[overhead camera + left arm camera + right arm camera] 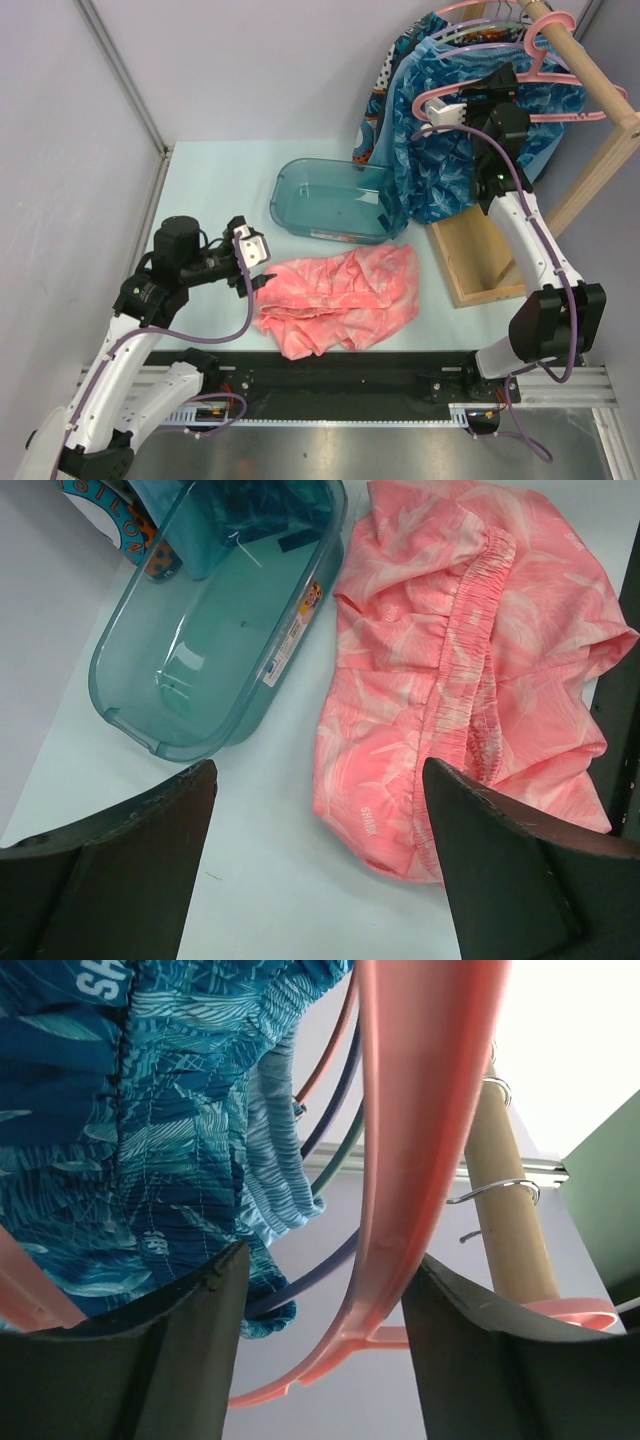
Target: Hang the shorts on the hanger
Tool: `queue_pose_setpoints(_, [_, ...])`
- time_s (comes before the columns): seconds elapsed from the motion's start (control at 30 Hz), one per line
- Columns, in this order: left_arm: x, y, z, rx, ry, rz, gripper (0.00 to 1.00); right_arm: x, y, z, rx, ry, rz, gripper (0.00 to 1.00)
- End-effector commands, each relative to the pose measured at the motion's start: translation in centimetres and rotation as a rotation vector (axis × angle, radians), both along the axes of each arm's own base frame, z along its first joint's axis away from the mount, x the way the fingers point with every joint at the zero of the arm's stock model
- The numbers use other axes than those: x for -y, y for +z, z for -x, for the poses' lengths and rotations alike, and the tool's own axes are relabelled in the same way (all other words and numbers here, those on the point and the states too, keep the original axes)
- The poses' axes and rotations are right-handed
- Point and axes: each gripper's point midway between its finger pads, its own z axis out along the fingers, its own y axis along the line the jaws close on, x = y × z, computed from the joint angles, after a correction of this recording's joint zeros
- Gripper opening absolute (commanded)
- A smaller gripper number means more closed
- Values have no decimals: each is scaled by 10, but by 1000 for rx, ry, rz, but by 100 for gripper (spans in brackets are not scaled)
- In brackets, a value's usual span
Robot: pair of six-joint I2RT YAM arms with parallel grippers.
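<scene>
Between the right fingers [130, 1360], up at the wooden rail [505, 1190], runs one arm of the pink hanger [420, 1110]. Its long axis passes through the gap, close to one finger with clearance to the other, so these fingers are spread, not yet pinching. The left fingers [120, 860], spread wide and empty, are nearer the shorts [470, 650]. The shorts lie crumpled on the surface [270, 880] ahead, toward the right-hand finger, waistband running fore-and-aft.

You have pale lilac-grey walls [60, 120] on both sides, meeting at a metal corner post [122, 75]. The counter [200, 170] is pale mint and evenly lit. On your right stands a wooden rack [590, 178] with a round rail [585, 65].
</scene>
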Motion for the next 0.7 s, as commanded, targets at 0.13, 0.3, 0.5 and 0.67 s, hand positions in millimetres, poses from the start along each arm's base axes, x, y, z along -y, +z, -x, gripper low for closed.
queue_pose_setpoints(0.13, [0,18,-2,72,-5,12,88,-18,51,6,174,111,96,56])
queue_pose_setpoints(0.3, [-1,19,-2,79,-3,8,88,-19,56,4,185,130,146,35])
queue_pose_setpoints(0.5, [-4,19,-4,97,4,-13,88,-17,70,6,218,133,169,3])
queue_pose_setpoints(0.67, [-2,19,-4,95,-6,-15,88,-30,79,15,236,164,172,0])
